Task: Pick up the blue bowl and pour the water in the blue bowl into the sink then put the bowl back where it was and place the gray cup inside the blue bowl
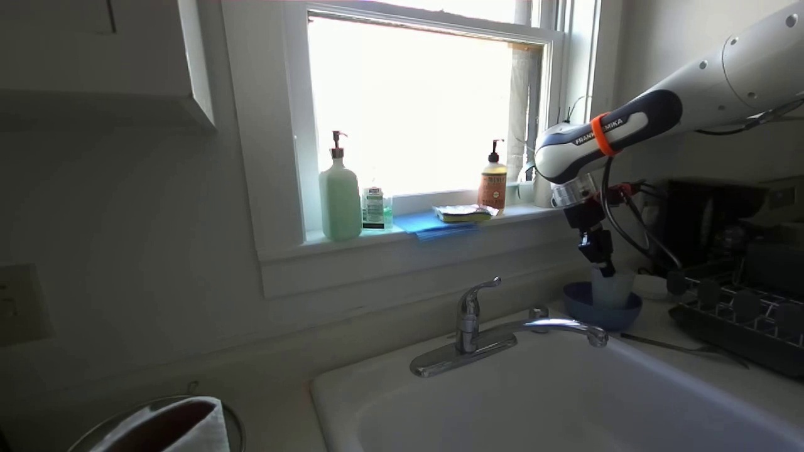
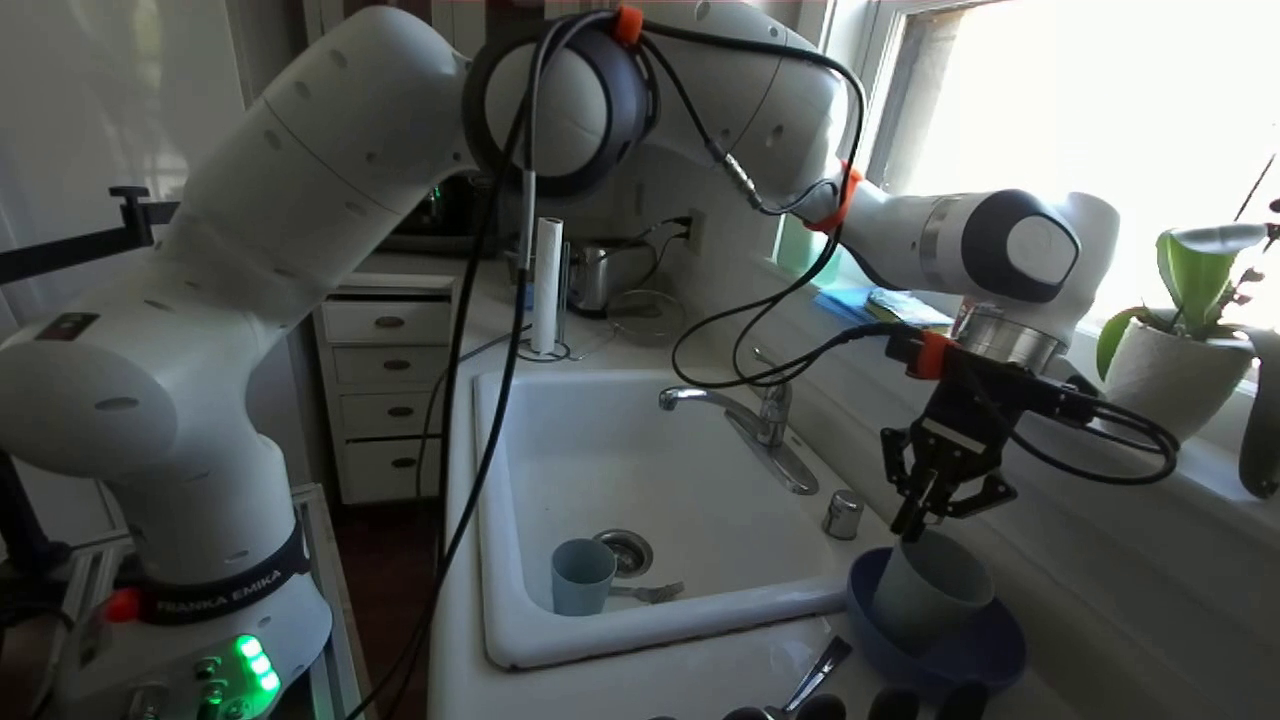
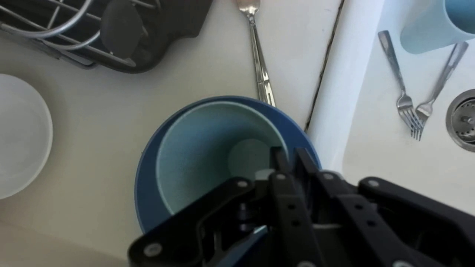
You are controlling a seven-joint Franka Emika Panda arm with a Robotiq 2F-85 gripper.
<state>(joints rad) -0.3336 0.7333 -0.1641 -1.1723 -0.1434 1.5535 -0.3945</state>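
Your pincer [image 3: 290, 154] is clamped on the rim of the gray cup [image 3: 217, 155], one finger inside its wall and one outside. You have that cup mouth up within the blue bowl [image 3: 148, 187]; you cannot tell whether its base touches the bowl's bottom. The bowl rests on the table [image 3: 92, 111] just beside the sink [image 2: 660, 625], at the basin's right near corner in an exterior view. There you also see the faucet [image 2: 775, 415] at the right side of the sink, and another pale cup [image 2: 583, 580] standing inside, near the drain [image 2: 625, 552]. Your wrist view shows two forks [image 3: 404, 100] in the sink too, their tines overlapping. In that view a white dish [image 3: 22, 137] is left of the bowl, apart from it, and cutlery [image 3: 258, 55] lies right of the dish rack [image 3: 122, 33], one end just beside the bowl.
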